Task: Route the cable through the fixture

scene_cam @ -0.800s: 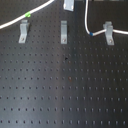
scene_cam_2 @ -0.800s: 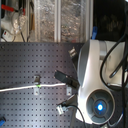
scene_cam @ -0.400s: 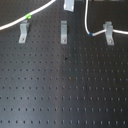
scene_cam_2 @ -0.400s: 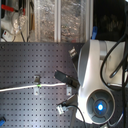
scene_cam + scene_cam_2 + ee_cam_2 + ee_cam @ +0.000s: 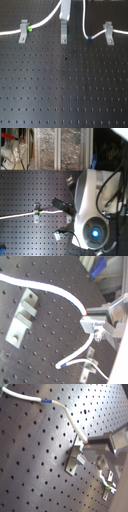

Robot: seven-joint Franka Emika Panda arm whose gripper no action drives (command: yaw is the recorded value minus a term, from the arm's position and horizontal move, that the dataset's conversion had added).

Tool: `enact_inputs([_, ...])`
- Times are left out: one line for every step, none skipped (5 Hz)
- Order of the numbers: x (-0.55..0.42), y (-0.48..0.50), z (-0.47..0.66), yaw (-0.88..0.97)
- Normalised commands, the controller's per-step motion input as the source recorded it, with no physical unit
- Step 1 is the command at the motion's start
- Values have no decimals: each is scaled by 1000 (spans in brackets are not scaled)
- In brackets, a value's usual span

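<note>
The white cable (image 5: 46,21) runs from the first exterior view's left through the left fixture (image 5: 22,32), where its green band (image 5: 30,28) sits, and rises to my gripper (image 5: 65,15). The gripper is shut on the cable just above the middle fixture (image 5: 63,34). From there the cable loops down to its blue band (image 5: 89,37) and passes the right fixture (image 5: 107,33). In the first wrist view the gripper (image 5: 90,442) pinches the cable (image 5: 70,419) beside a fixture (image 5: 75,460). The second wrist view shows the same grip (image 5: 90,321).
The black perforated board (image 5: 65,85) fills the first exterior view. In the second exterior view the white arm body (image 5: 92,203) stands at the right, with shelves and clutter (image 5: 45,148) behind the board. A small blue piece (image 5: 98,267) shows beyond the board's edge.
</note>
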Motion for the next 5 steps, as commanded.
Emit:
enact_inputs([-134,348,333,-154])
enact_inputs([44,502,192,-169])
enact_inputs([1,368,446,-188])
enact_inputs([-188,326,493,0])
enact_inputs([-33,10,148,0])
